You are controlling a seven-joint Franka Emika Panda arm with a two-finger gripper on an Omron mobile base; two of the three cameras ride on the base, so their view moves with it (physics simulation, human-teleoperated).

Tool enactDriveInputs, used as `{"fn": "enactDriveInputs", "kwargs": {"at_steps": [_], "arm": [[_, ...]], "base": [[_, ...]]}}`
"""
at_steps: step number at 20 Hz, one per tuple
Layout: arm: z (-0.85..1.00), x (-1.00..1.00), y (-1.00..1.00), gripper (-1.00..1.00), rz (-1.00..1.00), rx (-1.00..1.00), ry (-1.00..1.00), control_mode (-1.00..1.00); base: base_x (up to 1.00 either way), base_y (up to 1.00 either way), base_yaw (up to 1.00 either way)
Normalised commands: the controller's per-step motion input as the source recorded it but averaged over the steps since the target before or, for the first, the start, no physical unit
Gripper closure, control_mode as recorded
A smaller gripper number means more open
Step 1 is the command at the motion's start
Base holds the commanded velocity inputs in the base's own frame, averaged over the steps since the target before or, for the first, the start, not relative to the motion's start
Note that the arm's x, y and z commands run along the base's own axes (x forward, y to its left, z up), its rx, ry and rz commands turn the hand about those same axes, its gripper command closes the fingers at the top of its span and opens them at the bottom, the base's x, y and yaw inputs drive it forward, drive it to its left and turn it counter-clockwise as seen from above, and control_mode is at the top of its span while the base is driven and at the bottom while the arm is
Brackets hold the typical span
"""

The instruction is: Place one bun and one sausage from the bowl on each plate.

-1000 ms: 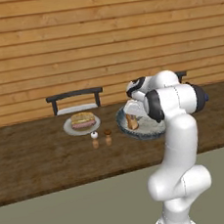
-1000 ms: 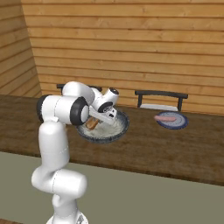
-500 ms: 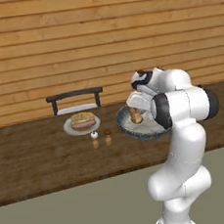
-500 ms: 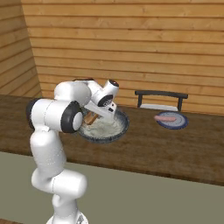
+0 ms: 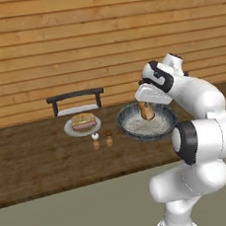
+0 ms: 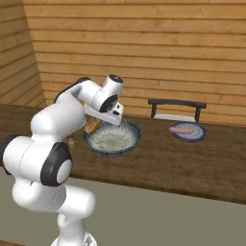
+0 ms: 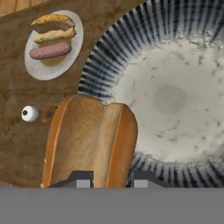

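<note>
**Bun lifted, one plate still short**

My gripper [image 7: 107, 179] is clenched on the bun [image 7: 89, 140], holding it above the bowl [image 5: 146, 121] rim. I read this as the carry to the blue plate [image 6: 189, 132], which seems to hold only a sausage [image 6: 183, 129], though it's small there. The pale plate [image 7: 52, 46] is already served. Half a second ago the arm sat lower over the bowl.

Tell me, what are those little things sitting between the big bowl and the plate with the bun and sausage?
Two small shakers, one white-topped and one brown-topped, stand on the counter between the bowl and the plate, seen in the left base view.
</note>
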Motion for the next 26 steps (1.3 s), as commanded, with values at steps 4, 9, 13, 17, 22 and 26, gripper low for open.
{"fn": "enactDriveInputs", "kwargs": {"at_steps": [4, 9, 13, 17, 22, 26], "arm": [[0.73, -0.46, -0.13, 1.0, -0.21, -0.01, -0.11, -1.0], [0.31, -0.24, -0.08, 1.0, -0.22, 0.0, -0.04, -1.0], [0.06, -0.03, -0.02, 1.0, -0.04, 0.0, 0.0, -1.0], [0.0, 0.0, 0.0, 1.0, 0.0, 0.0, 0.0, -1.0], [0.0, 0.0, 0.0, 1.0, 0.0, 0.0, 0.0, -1.0], [0.0, 0.0, 0.0, 1.0, 0.0, 0.0, 0.0, 1.0]], "base": [[0.0, 0.0, 0.0], [0.0, 0.0, 0.0], [0.0, 0.0, 0.0], [0.0, 0.0, 0.0], [0.0, 0.0, 0.0], [-0.02, -0.19, 0.0]]}}
